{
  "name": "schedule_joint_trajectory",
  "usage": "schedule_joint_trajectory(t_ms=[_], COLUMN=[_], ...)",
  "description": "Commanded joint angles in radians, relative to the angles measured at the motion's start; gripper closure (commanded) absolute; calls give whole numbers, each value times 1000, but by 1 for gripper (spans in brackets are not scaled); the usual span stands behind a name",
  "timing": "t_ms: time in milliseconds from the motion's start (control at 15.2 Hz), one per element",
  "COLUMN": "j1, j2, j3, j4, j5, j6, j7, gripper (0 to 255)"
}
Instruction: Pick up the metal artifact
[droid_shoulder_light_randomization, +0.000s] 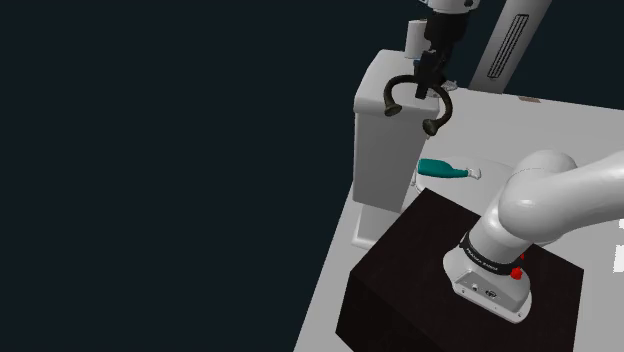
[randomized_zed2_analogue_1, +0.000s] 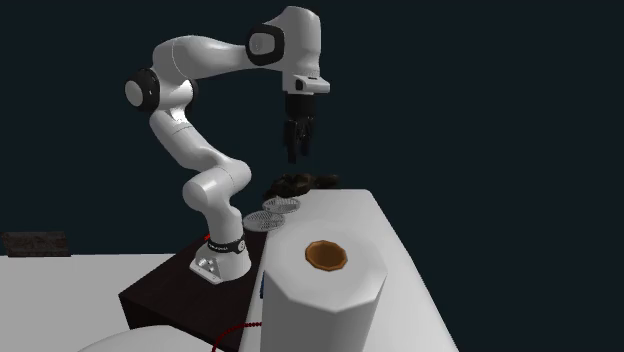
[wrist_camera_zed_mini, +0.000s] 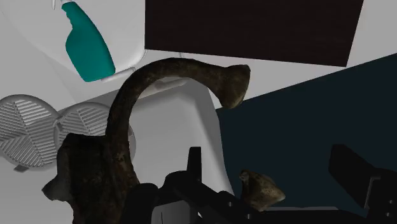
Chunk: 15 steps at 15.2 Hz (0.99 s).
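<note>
– Dark mottled metal artifact (wrist_camera_zed_mini: 124, 121), which way from the gripper (randomized_zed2_analogue_1: 297, 152)?
– Straight below it, at the far end of the white counter (randomized_zed2_analogue_1: 350, 215). It looks to be resting there, with a small gap under the fingertips in the second exterior view.
– Fingers?
– Spread, per the wrist view. One knobby end of the artifact sits between them, untouched. Not held.
– Long axis?
– C-shaped arch, running away from the fingers toward the black stand (droid_shoulder_light_randomization: 400, 270). My guess is a straight descent onto that near end.
– Containers?
– Brown-rimmed cup (randomized_zed2_analogue_1: 326, 256) on a white pillar (randomized_zed2_analogue_1: 320, 300), well apart, contents can't tell. Two mesh discs (randomized_zed2_analogue_1: 283, 205) near the artifact, nothing on them. Teal bottle (droid_shoulder_light_randomization: 443, 169) lies on its side near the stand.
</note>
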Motion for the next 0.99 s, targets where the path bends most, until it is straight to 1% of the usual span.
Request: schedule_joint_trajectory(t_ms=[0,330,594,660,924], j1=[0,79,156,161,157], j2=[0,40,104,109,95], j3=[0,-143,-256,-263,-269], j4=[0,22,75,79,16], j5=[0,-125,-184,-186,-194], j6=[0,121,223,228,277], j7=[0,-372,-663,-679,-672], gripper=[0,0,0,0,0])
